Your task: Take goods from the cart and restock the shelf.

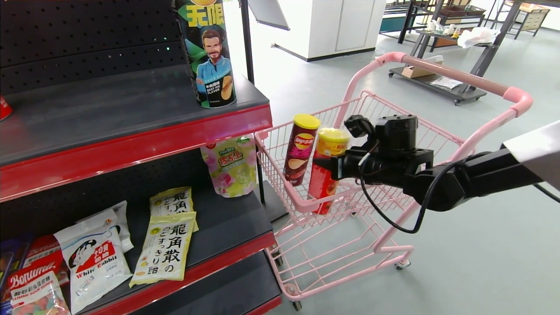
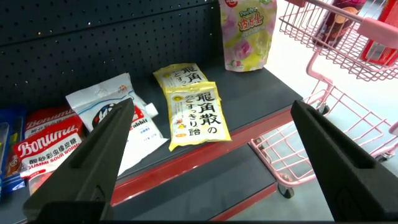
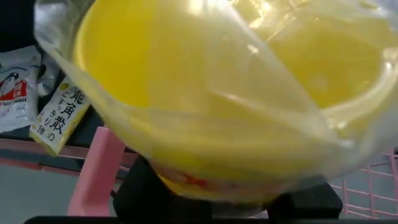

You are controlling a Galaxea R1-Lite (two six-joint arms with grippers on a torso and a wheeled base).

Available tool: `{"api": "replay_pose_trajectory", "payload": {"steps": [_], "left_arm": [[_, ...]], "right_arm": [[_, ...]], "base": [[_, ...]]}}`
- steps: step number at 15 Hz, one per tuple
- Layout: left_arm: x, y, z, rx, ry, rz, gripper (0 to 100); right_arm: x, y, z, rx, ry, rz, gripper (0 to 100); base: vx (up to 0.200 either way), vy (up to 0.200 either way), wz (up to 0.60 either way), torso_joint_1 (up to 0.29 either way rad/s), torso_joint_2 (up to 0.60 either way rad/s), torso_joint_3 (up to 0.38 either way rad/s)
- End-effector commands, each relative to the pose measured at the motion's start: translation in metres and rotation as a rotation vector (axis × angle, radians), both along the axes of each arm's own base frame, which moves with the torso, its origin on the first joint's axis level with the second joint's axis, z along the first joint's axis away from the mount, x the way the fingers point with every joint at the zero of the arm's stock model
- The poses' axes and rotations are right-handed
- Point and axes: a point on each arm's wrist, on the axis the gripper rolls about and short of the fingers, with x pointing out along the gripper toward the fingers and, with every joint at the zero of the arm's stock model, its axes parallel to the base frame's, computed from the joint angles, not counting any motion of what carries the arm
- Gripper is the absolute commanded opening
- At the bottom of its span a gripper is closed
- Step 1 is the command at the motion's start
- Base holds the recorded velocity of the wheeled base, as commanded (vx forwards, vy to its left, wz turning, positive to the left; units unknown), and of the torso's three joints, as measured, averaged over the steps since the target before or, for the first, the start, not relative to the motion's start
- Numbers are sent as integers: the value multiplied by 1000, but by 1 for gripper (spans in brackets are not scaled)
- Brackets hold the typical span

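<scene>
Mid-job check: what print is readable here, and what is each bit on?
"White Rabbit": white bag, lower shelf.
"Bonuma": red bag beside it.
"龍角散": yellow packets, same shelf.
"无限": tall can, upper shelf.
"Lay's": maroon can in the cart.
Pink pouch: lettering too blurred to read.
Red can in the right gripper: label not readable.
All smaller print: too small.

Cart [image 1: 302, 205] of glossy pink-coated metal wire, shelf boards [image 1: 109, 109] matt, can [image 1: 319, 192] — translucent plastic lid, yellow bag [image 1: 166, 249] glossy
</scene>
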Motion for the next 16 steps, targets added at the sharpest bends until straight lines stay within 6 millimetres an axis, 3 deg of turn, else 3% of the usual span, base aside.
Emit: {"api": "replay_pose_trajectory", "payload": {"steps": [1,4,6,8,9,11,12,13,14,16], "left_arm": [[0,0,0,0,2,-1,100],[0,0,0,-2,1,-1,100],[0,0,0,0,1,-1,100],[0,0,0,-3,1,-1,100],[0,0,0,-2,1,-1,100],[0,0,0,0,4,-1,100],[0,0,0,0,4,-1,100],[0,0,0,0,2,-1,100],[0,0,0,0,1,-1,100],[0,0,0,0,4,-3,100]], "right_arm": [[-17,-20,61,38,-168,-27,0],[-38,-43,116,71,-325,-64,0],[-69,-53,143,81,-357,-85,0],[-126,-70,154,53,-333,-203,0],[-152,-80,149,18,-311,-254,0],[-221,-107,122,-78,-212,-256,0],[-234,-113,115,-86,-196,-257,0],[-272,-129,94,-103,-178,-278,0],[-289,-137,85,-110,-171,-303,0],[-303,-146,79,-129,-156,-355,0]], "base": [[0,0,0,0,0,0],[0,0,0,0,0,0],[0,0,0,0,0,0],[0,0,0,0,0,0],[0,0,0,0,0,0],[0,0,0,0,0,0],[0,0,0,0,0,0],[0,0,0,0,0,0],[0,0,0,0,0,0],[0,0,0,0,0,0]]}}
